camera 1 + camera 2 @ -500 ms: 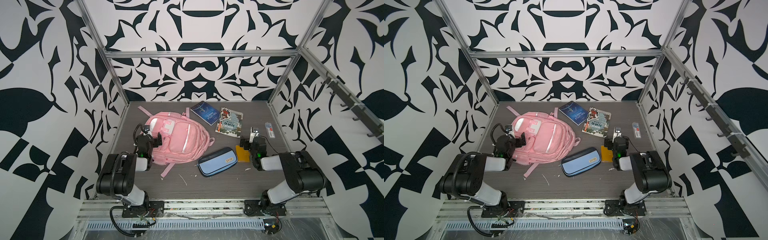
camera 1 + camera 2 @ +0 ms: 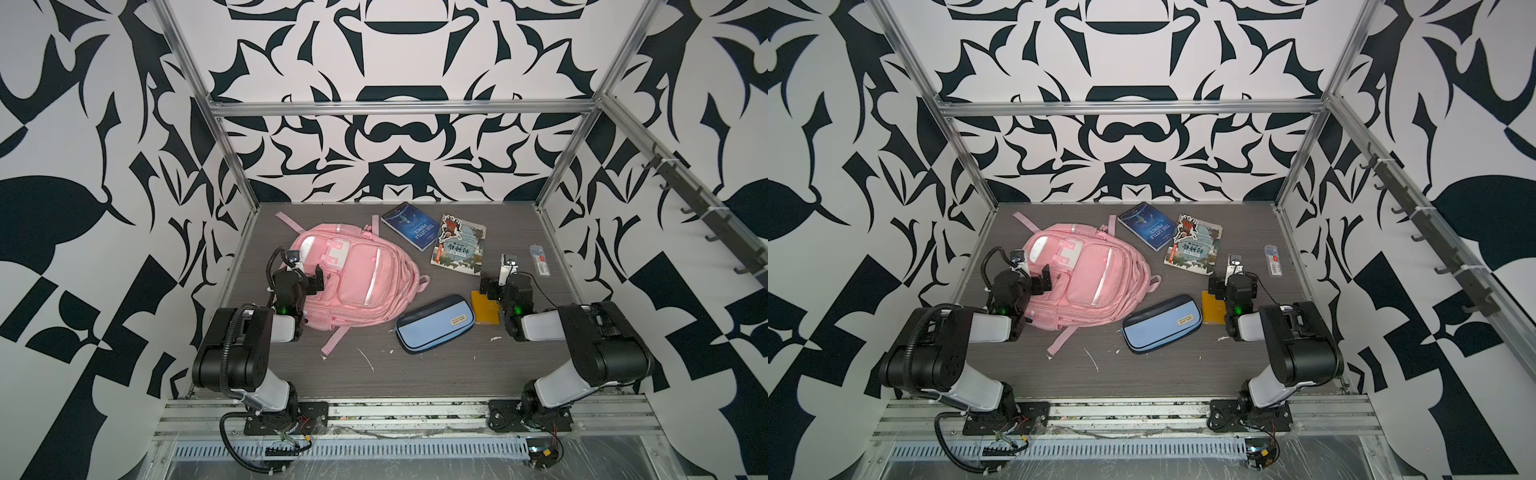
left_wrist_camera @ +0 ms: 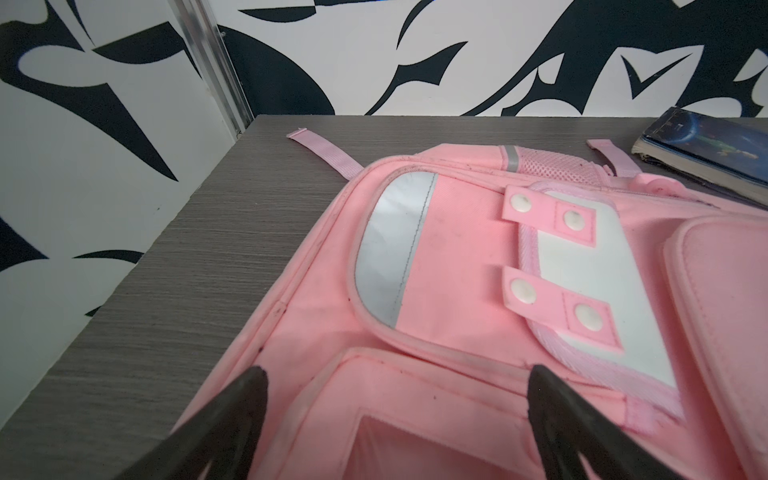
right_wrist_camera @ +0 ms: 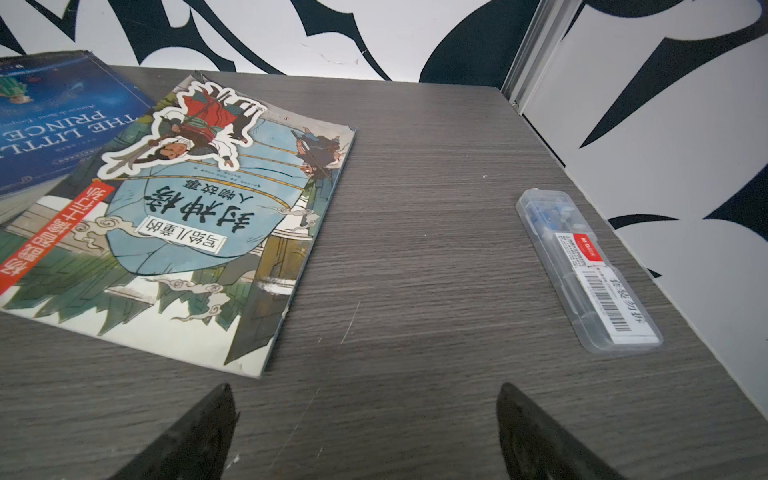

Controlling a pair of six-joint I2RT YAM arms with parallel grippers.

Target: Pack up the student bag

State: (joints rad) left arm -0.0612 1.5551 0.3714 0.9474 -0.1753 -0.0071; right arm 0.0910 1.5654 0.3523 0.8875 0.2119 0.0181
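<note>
Left wrist view is showing my left gripper (image 3: 397,370) hanging wide and empty just over the student bag (image 3: 449,257), seemingly zipped. My right gripper (image 4: 365,386) is gaping empty too, the picture book (image 4: 199,216) lying unpacked ahead of it; I'm judging nothing packed yet.

Black arms (image 2: 251,359), white link covers (image 2: 284,328), green lights (image 2: 284,309), ribbed cable (image 2: 226,361), black jaws

Pink student bag (image 2: 357,278) lies flat, zipped, front pockets facing up.

No visible change, left end effector (image 3: 397,372) and right end effector (image 4: 365,387) both unmoved
</note>
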